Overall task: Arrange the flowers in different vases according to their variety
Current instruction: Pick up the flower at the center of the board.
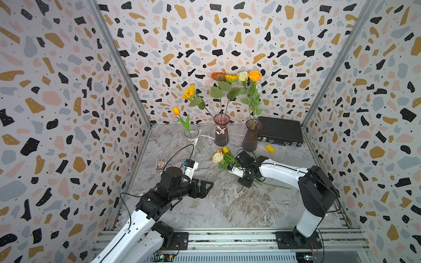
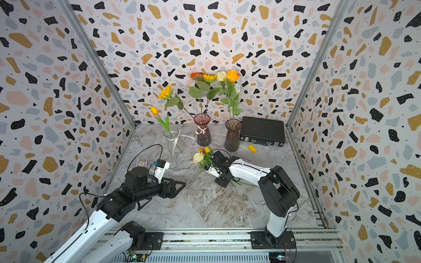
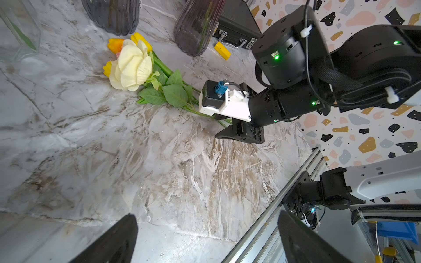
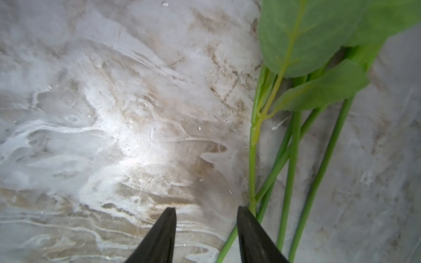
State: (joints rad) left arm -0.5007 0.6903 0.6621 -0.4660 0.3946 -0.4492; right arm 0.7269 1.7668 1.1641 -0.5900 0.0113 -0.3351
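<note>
A cream rose and small yellow and orange tulips lie bunched on the marble table, the same rose showing in the left wrist view. My right gripper is open, pointing down at their green stems; one stem runs under a fingertip. The clear vase holds one yellow tulip. Sunflowers stand in the pink vase with the bow. The darker ribbed vase holds cream and orange roses. My left gripper hovers wide open and empty at the front left.
A black case lies at the back right with a yellow block in front of it. A small card box sits near the left wall. A metal rail runs along the table's front edge.
</note>
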